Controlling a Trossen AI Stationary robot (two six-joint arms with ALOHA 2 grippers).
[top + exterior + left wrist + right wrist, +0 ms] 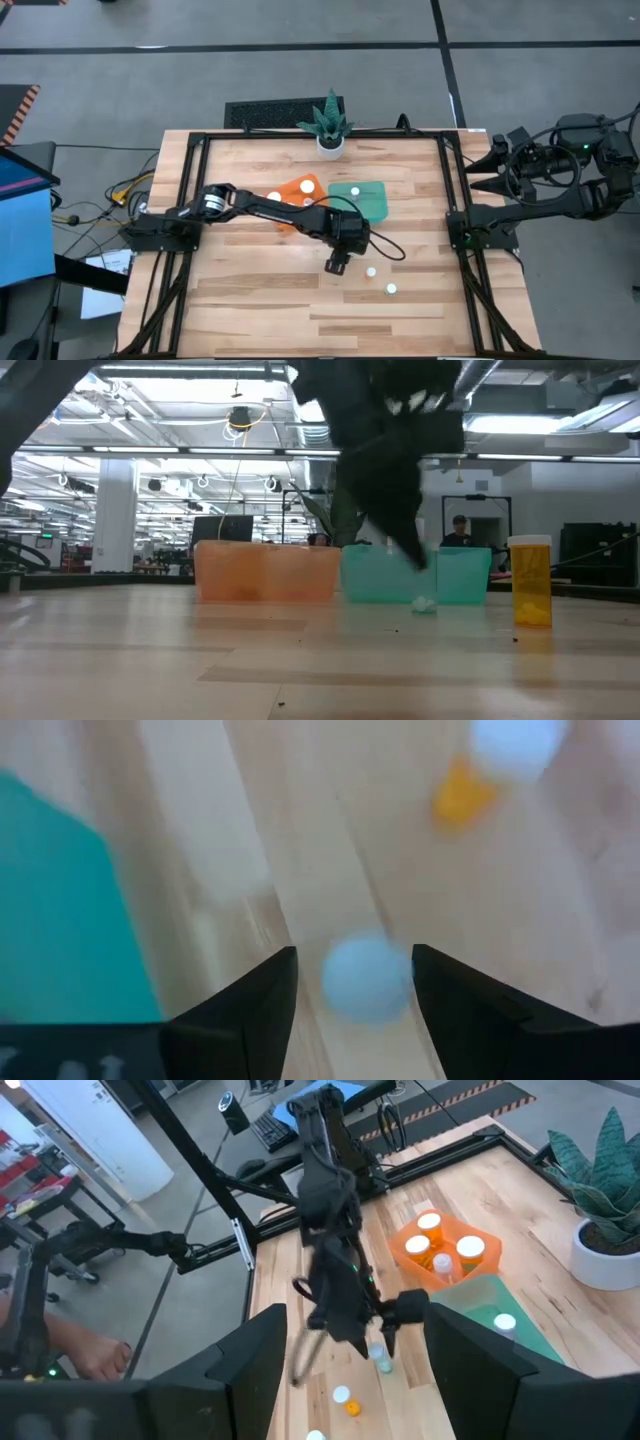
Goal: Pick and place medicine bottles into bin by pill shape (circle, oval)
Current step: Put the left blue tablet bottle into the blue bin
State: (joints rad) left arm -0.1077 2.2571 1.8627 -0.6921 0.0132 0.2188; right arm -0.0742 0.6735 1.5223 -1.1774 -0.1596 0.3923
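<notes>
My left gripper (338, 265) (355, 982) hangs over the middle of the table, slanting down, open, with a finger on each side of the round white cap (367, 978) of a medicine bottle (379, 1357). Two more white-capped bottles (370, 271) (391, 289) stand on the wood just to its right; one shows orange in the low view (530, 582). The orange bin (298, 193) holds several bottles, and the teal bin (368, 200) holds one (354, 190). My right gripper (355, 1320) waits open beyond the table's right edge (480, 172). My left gripper comes at the white cap from above on a slant. One finger (440, 995) stands right against the cap's edge and the other (270, 1000) shows a narrow gap; whether the gripper touches the cap, I cannot tell.
A white plant pot (330, 142) with a spiky green plant stands at the table's far edge behind the bins. A black frame (185, 200) rims the table on its left and right sides. Bare wood (260, 300) lies toward the near edge.
</notes>
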